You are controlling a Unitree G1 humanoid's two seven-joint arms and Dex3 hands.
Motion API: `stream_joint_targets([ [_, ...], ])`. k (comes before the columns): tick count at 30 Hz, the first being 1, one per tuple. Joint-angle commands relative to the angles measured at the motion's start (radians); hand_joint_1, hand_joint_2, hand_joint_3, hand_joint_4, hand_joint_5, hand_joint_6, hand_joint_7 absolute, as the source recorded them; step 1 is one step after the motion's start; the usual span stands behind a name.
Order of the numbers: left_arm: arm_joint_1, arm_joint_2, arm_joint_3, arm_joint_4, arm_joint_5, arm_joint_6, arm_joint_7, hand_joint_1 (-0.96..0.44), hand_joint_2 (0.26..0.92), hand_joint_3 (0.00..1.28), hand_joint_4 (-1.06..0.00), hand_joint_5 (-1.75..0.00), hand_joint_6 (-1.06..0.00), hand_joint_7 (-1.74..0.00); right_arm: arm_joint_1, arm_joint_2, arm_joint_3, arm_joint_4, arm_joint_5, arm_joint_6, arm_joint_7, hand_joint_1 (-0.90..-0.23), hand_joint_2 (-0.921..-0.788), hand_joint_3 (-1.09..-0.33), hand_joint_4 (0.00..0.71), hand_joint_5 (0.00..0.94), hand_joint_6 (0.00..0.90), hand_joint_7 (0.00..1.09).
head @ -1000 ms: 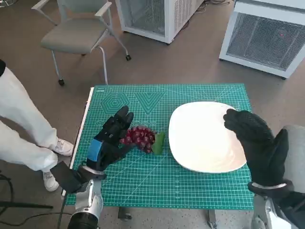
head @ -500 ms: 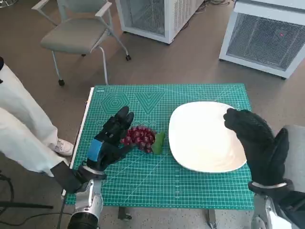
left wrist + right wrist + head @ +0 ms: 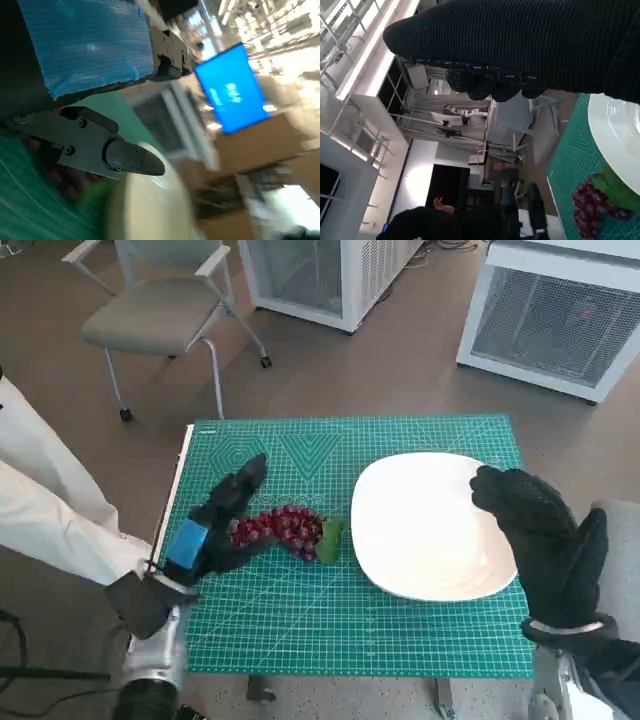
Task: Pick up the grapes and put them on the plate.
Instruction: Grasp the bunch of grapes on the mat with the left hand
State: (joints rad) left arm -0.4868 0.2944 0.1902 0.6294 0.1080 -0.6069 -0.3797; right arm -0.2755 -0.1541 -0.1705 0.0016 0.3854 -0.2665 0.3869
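Note:
A bunch of dark red grapes [image 3: 280,528] with a green leaf [image 3: 331,538] lies on the green cutting mat [image 3: 300,610], just left of the white plate [image 3: 420,530]. My left hand [image 3: 212,527] hovers over the bunch's left end, fingers stretched out over the mat, holding nothing. The left wrist view shows its fingers [image 3: 125,157] above a red blur of grapes [image 3: 62,177], with the plate [image 3: 155,210] beyond. My right hand [image 3: 537,535] hovers open over the plate's right rim. The right wrist view shows the grapes [image 3: 592,210] beside the plate [image 3: 615,125].
A person's white trouser leg [image 3: 45,505] stands close to the table's left side. A grey chair [image 3: 160,310] and white cabinets [image 3: 560,320] stand on the floor beyond the far edge. The mat reaches the table's front edge.
My left hand has slid left and a little back toward the mat's left edge, uncovering more of the bunch. The right hand has stayed over the plate.

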Motion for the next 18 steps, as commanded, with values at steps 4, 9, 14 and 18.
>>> stream_joint_targets([
  [4, 0.080, 0.141, -0.127, -0.388, 0.498, 0.260, 0.163, -0.16, 0.808, 0.00, -0.08, 0.00, -0.14, -0.01, 0.001, -0.010, -0.006, 0.020, -0.005, 0.012, 0.003, -0.344, -0.921, -0.626, 0.381, 0.864, 0.192, 1.04],
  [9, 0.096, 0.138, -0.161, -0.473, 0.546, 0.378, 0.116, -0.17, 0.781, 0.01, -0.04, 0.00, -0.15, 0.00, 0.001, -0.007, -0.005, 0.019, -0.004, 0.013, 0.002, -0.344, -0.921, -0.627, 0.381, 0.863, 0.194, 1.05],
  [14, 0.107, 0.141, -0.205, -0.536, 0.570, 0.486, 0.081, -0.19, 0.778, 0.01, -0.02, 0.00, -0.15, 0.00, 0.003, -0.006, -0.006, 0.014, -0.002, 0.016, 0.001, -0.346, -0.921, -0.626, 0.382, 0.862, 0.195, 1.05],
  [18, 0.103, 0.148, -0.243, -0.546, 0.580, 0.531, 0.083, -0.19, 0.780, 0.01, -0.01, 0.00, -0.15, 0.00, 0.004, -0.007, -0.008, 0.012, -0.001, 0.016, 0.003, -0.347, -0.921, -0.626, 0.382, 0.862, 0.196, 1.05],
])
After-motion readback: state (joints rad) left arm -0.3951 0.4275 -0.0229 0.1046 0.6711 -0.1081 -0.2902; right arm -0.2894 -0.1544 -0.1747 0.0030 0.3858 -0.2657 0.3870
